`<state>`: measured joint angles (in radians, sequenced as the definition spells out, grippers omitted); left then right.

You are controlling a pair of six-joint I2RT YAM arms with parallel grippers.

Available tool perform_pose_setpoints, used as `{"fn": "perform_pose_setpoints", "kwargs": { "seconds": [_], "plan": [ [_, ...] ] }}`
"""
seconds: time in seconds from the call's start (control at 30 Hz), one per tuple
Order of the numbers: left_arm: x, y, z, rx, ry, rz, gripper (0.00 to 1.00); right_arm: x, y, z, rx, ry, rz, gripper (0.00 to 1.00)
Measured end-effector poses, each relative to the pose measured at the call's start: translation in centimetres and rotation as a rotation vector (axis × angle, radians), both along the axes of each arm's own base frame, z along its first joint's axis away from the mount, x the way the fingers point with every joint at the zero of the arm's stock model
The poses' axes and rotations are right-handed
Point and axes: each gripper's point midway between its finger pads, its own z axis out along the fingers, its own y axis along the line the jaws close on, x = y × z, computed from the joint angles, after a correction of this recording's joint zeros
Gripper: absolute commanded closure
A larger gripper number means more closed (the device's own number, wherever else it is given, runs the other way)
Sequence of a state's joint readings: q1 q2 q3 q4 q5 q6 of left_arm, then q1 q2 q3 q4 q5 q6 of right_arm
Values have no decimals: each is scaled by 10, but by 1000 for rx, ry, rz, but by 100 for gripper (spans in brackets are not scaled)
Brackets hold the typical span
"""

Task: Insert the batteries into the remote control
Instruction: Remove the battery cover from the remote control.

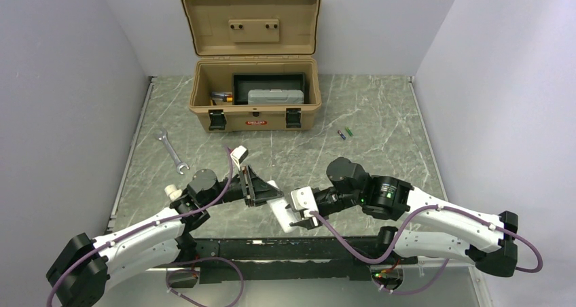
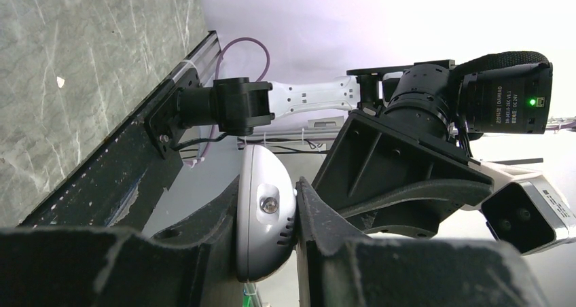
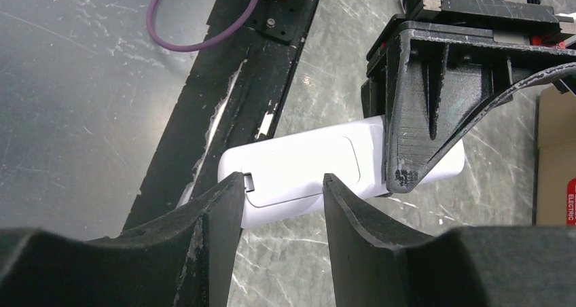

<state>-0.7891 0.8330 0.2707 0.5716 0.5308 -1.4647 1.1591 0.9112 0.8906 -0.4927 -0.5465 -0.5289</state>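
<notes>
Partly hidden: remote control (image 3: 306, 168), clamped in left tool (image 2: 268, 198); right tool (image 3: 282, 185) half-open astride its end; batteries (image 1: 346, 133) at one o'clock.

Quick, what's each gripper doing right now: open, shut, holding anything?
Left gripper: closed on one end of the remote control.
Right gripper: open, fingertips apart at the remote control's back, gripping nothing; whether they touch it cannot be told.

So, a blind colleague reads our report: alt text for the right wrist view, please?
The white remote control, plain back toward the camera, is clamped at one end by the left gripper over the table. The right gripper has its fingers at the other end.
</notes>
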Motion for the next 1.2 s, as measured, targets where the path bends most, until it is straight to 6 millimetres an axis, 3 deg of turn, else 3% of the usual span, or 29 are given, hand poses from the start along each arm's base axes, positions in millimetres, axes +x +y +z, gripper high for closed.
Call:
{"fn": "perform_pose_setpoints", "kwargs": {
  "seconds": [1.2],
  "plan": [
    [1, 0, -6, 21, 10, 7, 100, 7, -3, 3, 28, -31, -44, 53]
  ]
}}
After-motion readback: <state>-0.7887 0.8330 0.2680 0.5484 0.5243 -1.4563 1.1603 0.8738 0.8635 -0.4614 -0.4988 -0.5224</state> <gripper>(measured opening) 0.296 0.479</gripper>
